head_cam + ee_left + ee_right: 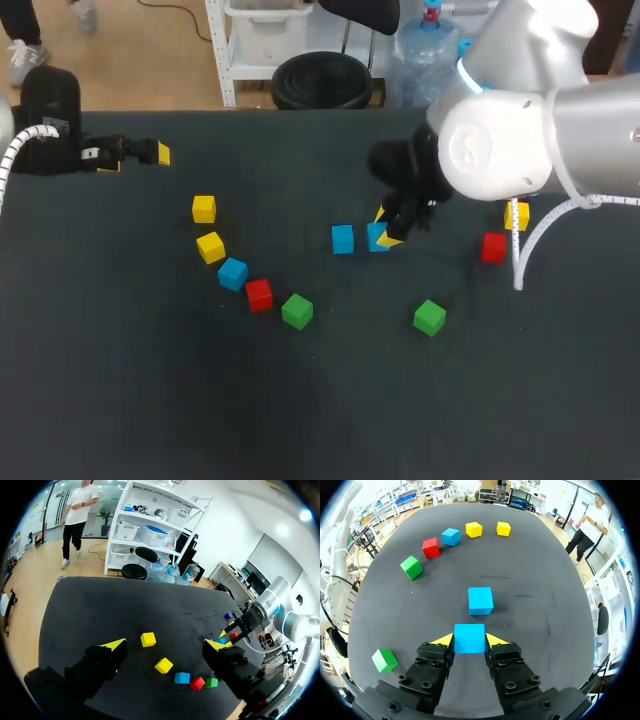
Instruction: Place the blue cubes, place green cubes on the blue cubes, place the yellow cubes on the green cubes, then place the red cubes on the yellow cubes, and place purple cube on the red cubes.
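Observation:
My right gripper (385,233) (470,641) is shut on a blue cube (376,238) (469,638), low at the table's middle. A second blue cube (343,239) (480,600) sits just to the left of it, a small gap apart. A curved row at the left holds two yellow cubes (204,208) (210,246), a third blue cube (233,273), a red cube (259,294) and a green cube (297,311). Another green cube (429,318) lies nearer the front. A red cube (493,247) and a yellow cube (517,215) lie under my right arm. My left gripper (135,157) (166,644) stands open at the far left.
A small purple cube (227,616) shows in the left wrist view beyond my right gripper; my right arm hides it in the head view. The black table (320,420) has open room along its front.

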Robot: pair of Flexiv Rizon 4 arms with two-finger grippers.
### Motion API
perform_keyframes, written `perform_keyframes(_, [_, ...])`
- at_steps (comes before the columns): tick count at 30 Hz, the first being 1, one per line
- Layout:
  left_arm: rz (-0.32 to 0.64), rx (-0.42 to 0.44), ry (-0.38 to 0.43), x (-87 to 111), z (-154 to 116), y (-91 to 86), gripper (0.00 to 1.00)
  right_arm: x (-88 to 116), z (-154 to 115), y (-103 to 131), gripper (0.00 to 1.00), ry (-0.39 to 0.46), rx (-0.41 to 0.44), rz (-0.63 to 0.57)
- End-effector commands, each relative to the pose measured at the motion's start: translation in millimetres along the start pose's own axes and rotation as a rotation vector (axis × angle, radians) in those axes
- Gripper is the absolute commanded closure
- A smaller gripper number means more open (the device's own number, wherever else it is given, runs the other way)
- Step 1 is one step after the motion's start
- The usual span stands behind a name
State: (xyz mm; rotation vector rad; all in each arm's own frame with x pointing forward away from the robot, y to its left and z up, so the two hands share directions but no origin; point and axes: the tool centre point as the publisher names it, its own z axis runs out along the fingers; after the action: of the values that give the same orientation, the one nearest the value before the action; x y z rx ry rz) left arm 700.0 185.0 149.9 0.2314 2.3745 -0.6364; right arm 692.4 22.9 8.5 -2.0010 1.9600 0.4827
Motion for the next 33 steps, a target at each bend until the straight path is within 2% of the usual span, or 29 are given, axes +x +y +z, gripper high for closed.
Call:
perform_keyframes(1, [0.0, 0.0, 0.0, 0.0, 0.0, 0.0, 0.0, 1.4, 0.7, -4.5, 1.0, -0.011, -0.009, -0.005])
perform_keyframes(33, [0.0, 0.0, 0.0, 0.0, 0.0, 0.0, 0.0, 0.5, 11.7, -12.5, 1.0, -0.029, -0.039, -0.015])
